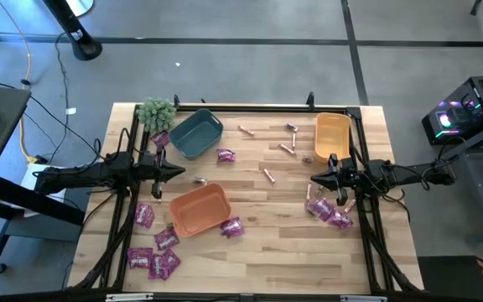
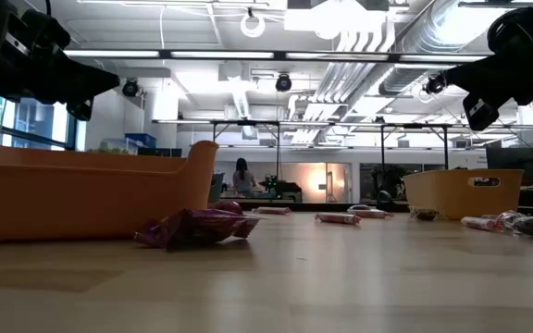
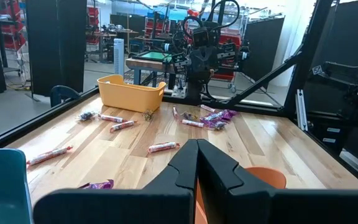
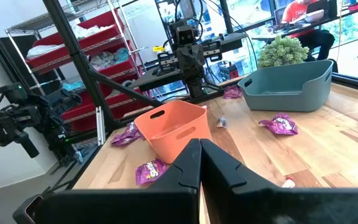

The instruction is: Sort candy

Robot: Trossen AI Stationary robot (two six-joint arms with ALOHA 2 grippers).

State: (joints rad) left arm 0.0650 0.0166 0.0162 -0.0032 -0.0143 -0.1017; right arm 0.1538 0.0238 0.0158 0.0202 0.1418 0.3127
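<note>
Candy lies scattered on the wooden table. Magenta packets point(image 1: 153, 262) cluster near the left front corner, one packet point(image 1: 231, 226) lies beside the orange bin, one packet point(image 1: 225, 154) lies by the teal bin, and more packets point(image 1: 331, 211) sit under the right arm. Pink sticks point(image 1: 269, 175) and a tiny dark piece point(image 1: 199, 180) lie mid-table. My left gripper point(image 1: 178, 172) hovers shut above the table, left of centre, pointing right. My right gripper point(image 1: 315, 178) hovers shut right of centre, pointing left. In the wrist views, my left gripper point(image 3: 197, 149) and my right gripper point(image 4: 200, 146) hold nothing.
An orange bin point(image 1: 199, 208) stands near the front, a teal bin point(image 1: 195, 132) at the far left and a yellow bin point(image 1: 332, 134) at the far right. A green plant ball point(image 1: 156, 111) sits at the far left corner. A black frame borders the table's sides.
</note>
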